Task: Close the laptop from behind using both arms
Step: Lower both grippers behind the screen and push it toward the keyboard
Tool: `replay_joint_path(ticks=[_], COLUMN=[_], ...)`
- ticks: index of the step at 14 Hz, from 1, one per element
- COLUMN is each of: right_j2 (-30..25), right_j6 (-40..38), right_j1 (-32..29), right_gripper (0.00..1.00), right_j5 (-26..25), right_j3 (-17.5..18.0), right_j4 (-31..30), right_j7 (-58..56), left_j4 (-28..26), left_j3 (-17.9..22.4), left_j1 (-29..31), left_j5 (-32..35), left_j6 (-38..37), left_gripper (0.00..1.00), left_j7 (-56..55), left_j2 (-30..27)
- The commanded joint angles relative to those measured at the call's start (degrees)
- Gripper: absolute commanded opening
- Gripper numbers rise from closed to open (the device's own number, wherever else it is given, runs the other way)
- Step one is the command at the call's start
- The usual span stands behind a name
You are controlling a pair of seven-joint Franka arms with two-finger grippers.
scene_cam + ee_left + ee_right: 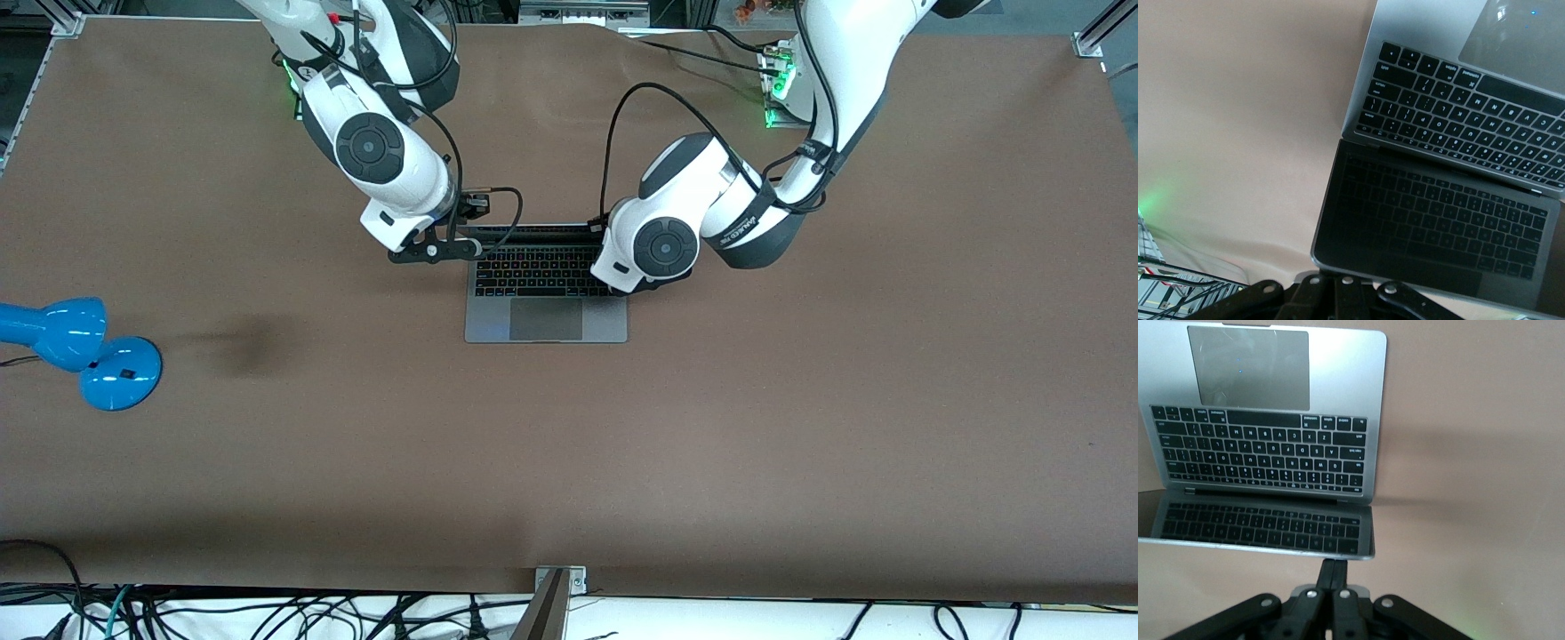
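The silver-grey laptop [546, 307] lies open mid-table, keyboard and trackpad toward the front camera, with its lid tilted over the keyboard. My right gripper [467, 244] is at the lid's corner toward the right arm's end. In the right wrist view its shut fingers [1337, 568] touch the lid's top edge [1258, 543] from the back. My left gripper [1341, 275] is shut at the lid's other corner, its tips hidden by the lid's edge [1405, 267]. The dark screen [1431, 227] mirrors the keyboard [1458, 113]. In the front view the left wrist [658, 249] hides that gripper.
A blue desk lamp [89, 351] stands near the table's edge at the right arm's end, nearer the front camera than the laptop. Black cables [622, 116] loop over the laptop from both wrists. The brown tabletop [800, 427] spreads around the laptop.
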Motion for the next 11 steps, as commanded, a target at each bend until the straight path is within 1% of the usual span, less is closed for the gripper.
replay_joint_path(ticks=[1,5,10,11], right_j2=[3.1,7.5,10.0,10.3], right_j6=[1.1,1.1,1.1,1.2], right_j1=[0.0,0.0,0.0,0.0], right_gripper=[0.00,0.00,0.00,0.00], right_j5=[-1.3,-4.6,-6.8,-7.3], right_j3=[0.1,0.1,-1.1,-1.1], right_j4=[2.8,6.3,8.5,8.6], right_j7=[0.4,0.4,0.3,0.4], left_j4=[3.3,4.8,6.2,6.2], left_j3=[0.4,1.4,1.9,2.3], left_j1=[-0.3,-0.4,-0.4,-0.4], left_j5=[1.3,1.8,2.4,2.5], left_j6=[-0.5,-0.3,1.1,2.5], left_gripper=[0.00,0.00,0.00,0.00], left_j7=[0.1,0.2,0.2,0.1], left_j2=[2.9,4.4,6.2,6.3])
